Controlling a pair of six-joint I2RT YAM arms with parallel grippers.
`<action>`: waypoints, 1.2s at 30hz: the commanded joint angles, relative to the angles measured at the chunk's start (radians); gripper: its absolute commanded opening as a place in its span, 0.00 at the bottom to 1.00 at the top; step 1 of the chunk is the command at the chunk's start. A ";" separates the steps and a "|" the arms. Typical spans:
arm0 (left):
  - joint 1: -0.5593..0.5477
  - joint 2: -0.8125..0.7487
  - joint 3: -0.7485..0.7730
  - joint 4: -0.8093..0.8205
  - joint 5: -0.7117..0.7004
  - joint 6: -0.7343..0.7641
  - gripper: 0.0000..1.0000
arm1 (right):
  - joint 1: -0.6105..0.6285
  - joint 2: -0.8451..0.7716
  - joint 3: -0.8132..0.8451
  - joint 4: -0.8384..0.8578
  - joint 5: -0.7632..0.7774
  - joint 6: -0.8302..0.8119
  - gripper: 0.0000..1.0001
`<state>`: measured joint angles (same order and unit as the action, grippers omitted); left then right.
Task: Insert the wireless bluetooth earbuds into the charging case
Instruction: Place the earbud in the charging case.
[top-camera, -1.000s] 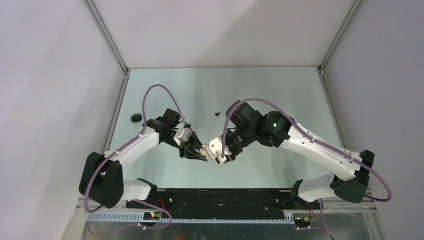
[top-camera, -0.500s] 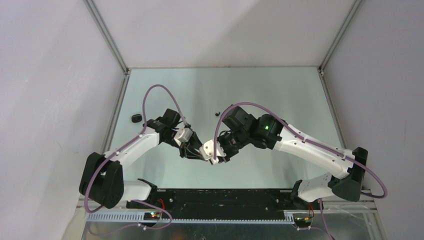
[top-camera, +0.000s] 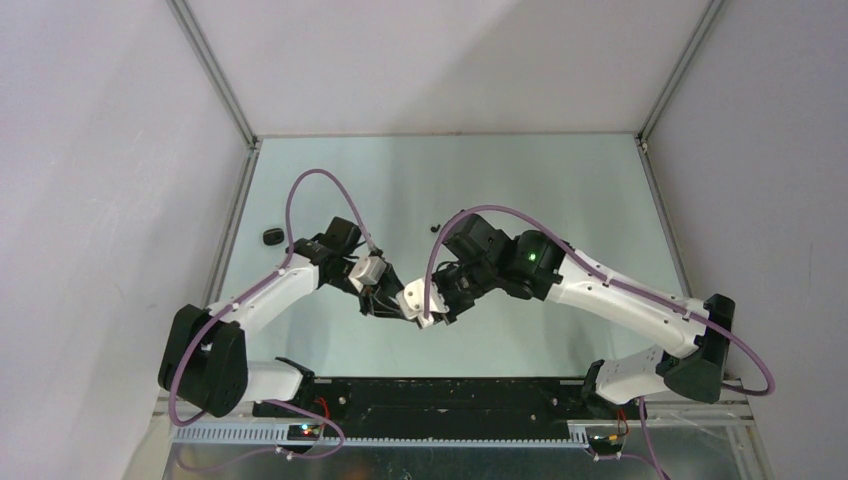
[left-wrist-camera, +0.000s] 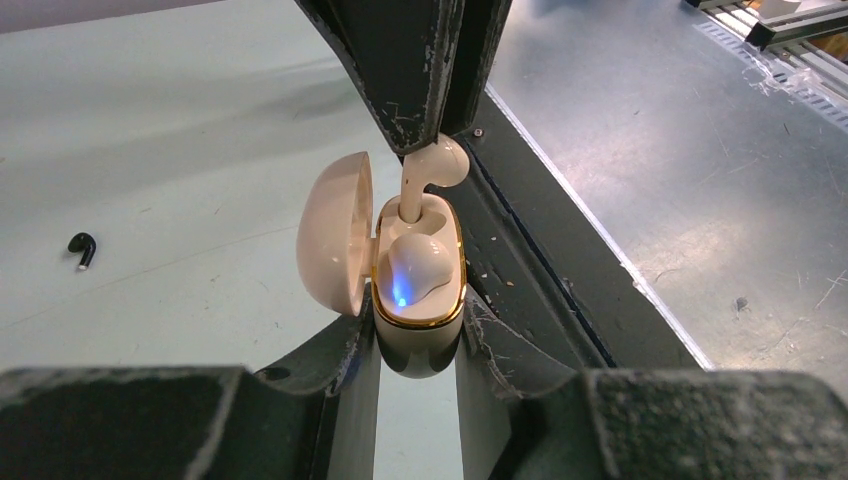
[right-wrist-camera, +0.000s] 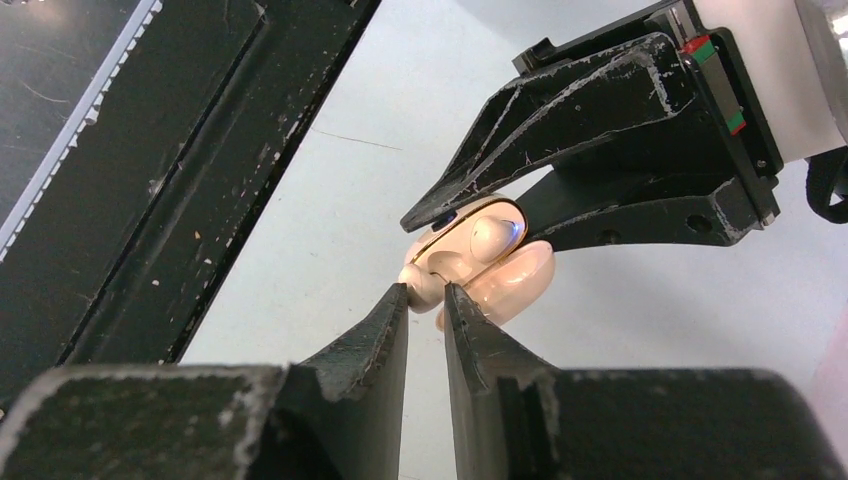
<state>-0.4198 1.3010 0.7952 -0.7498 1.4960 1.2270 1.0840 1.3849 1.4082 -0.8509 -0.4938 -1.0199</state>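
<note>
My left gripper (left-wrist-camera: 418, 345) is shut on a cream charging case (left-wrist-camera: 420, 315) with a gold rim, held up with its lid (left-wrist-camera: 335, 235) open. One cream earbud (left-wrist-camera: 420, 265) sits in the near slot, lit blue. My right gripper (right-wrist-camera: 425, 292) is shut on a second cream earbud (left-wrist-camera: 438, 165), whose stem reaches into the far slot. That earbud (right-wrist-camera: 418, 283) and the case (right-wrist-camera: 490, 255) also show in the right wrist view. In the top view the two grippers meet, left (top-camera: 400, 308) and right (top-camera: 428, 320). A black earbud (left-wrist-camera: 82, 247) lies on the table.
A tiny black earbud (top-camera: 434, 227) lies on the pale green table (top-camera: 560, 180) behind the right arm. A larger dark object (top-camera: 271, 236) lies at the table's left edge. The black base rail (top-camera: 430, 392) runs along the near edge.
My right gripper has dropped and shifted a little beside my left gripper, holding the cream earbud to the open case. The left arm has barely moved.
</note>
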 joint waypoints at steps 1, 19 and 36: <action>-0.003 -0.017 0.023 0.014 0.024 -0.002 0.00 | 0.018 0.002 -0.004 0.019 0.021 0.007 0.25; -0.003 -0.014 0.023 0.020 0.018 -0.012 0.00 | 0.027 0.011 -0.012 0.021 0.048 -0.004 0.25; -0.003 -0.011 0.027 0.024 -0.002 -0.018 0.00 | 0.041 0.019 -0.012 0.058 0.094 0.067 0.23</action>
<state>-0.4194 1.3014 0.7952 -0.7425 1.4685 1.2118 1.1175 1.3994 1.3972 -0.8433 -0.4328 -1.0153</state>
